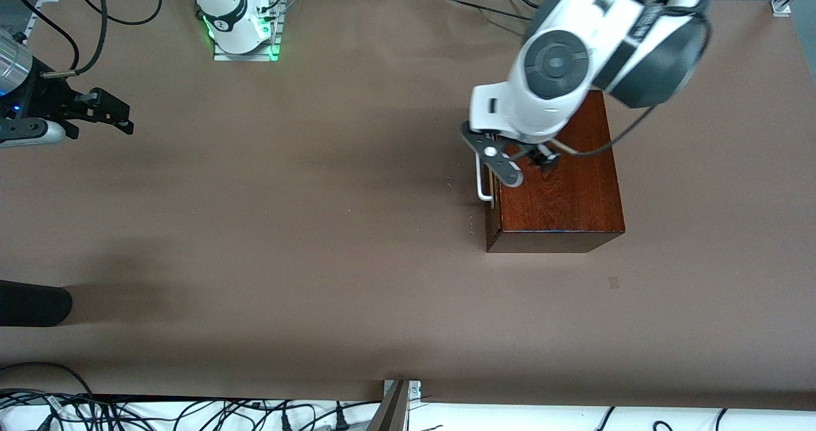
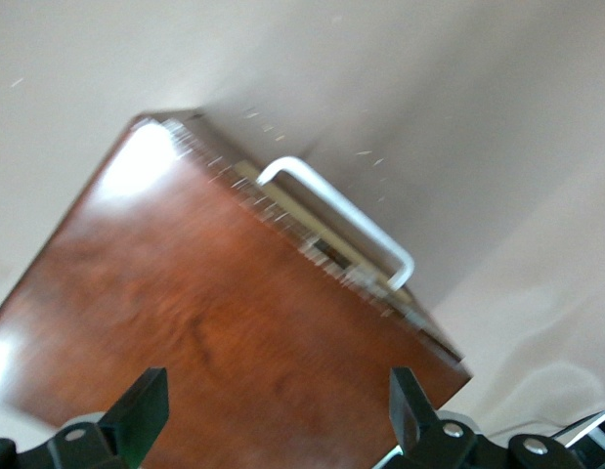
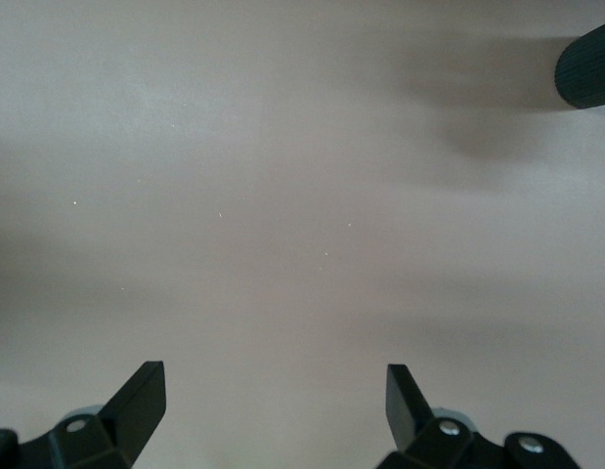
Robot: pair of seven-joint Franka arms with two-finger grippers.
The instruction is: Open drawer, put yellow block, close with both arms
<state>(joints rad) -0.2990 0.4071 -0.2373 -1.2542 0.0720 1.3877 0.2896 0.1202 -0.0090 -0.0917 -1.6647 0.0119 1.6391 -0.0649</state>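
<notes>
The left hand (image 1: pixel 524 163) hangs over the top of the reddish-brown wooden box (image 1: pixel 561 189), above the end of the lid nearest the drawer front, and its two black fingers (image 2: pixel 141 410) are spread wide apart with nothing between them. Seen from the left wrist, the glossy lid fills the space just below the hand, and past its edge the white handle (image 2: pixel 346 223) stands out from the drawer (image 2: pixel 326 249), which is pushed in, its front close against the box, though that edge is blurred. In the front view the handle (image 1: pixel 482 179) shows just beside the left hand, on the side of the box that faces the right arm's end of the bench (image 1: pixel 319 227). The box is the only task thing in sight; the yellow block cannot be seen in any view. The right hand (image 1: pixel 105 109) waits well apart from the box, over bare brown bench at the right arm's end, with its fingers (image 3: pixel 136 401) also wide apart and empty; under it the right wrist view shows only plain surface. A dark rounded object (image 1: pixel 32 303) lies at the bench edge near the right hand, closer to the front camera, and its end shows in the right wrist view too (image 3: pixel 587 66)
</notes>
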